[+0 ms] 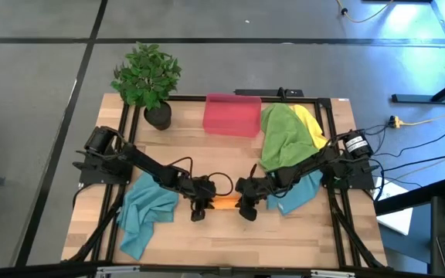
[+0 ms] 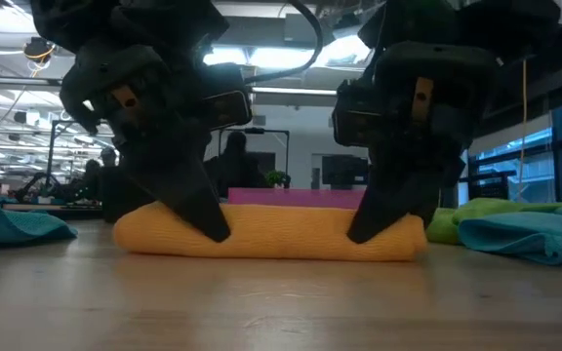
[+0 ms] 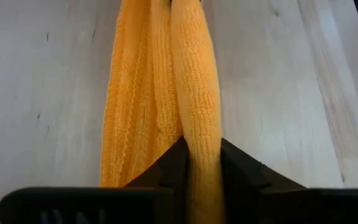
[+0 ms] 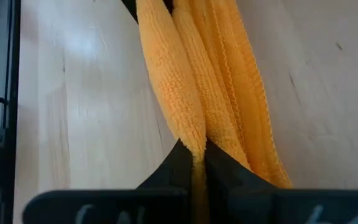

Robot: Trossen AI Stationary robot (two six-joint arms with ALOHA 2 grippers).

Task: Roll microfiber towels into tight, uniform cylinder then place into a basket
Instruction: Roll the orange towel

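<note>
Rolled up between them lies the orange towel (image 2: 271, 237); left end effector (image 3: 202, 163) and right end effector (image 4: 199, 163) each pinch one end.

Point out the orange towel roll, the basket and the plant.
orange towel roll (image 2: 281, 232): low view, middle of the roll between both grippers.
basket (image 1: 232, 114): high view, its red-pink wall.
plant (image 1: 147, 73): high view, centre of the leaves.
</note>
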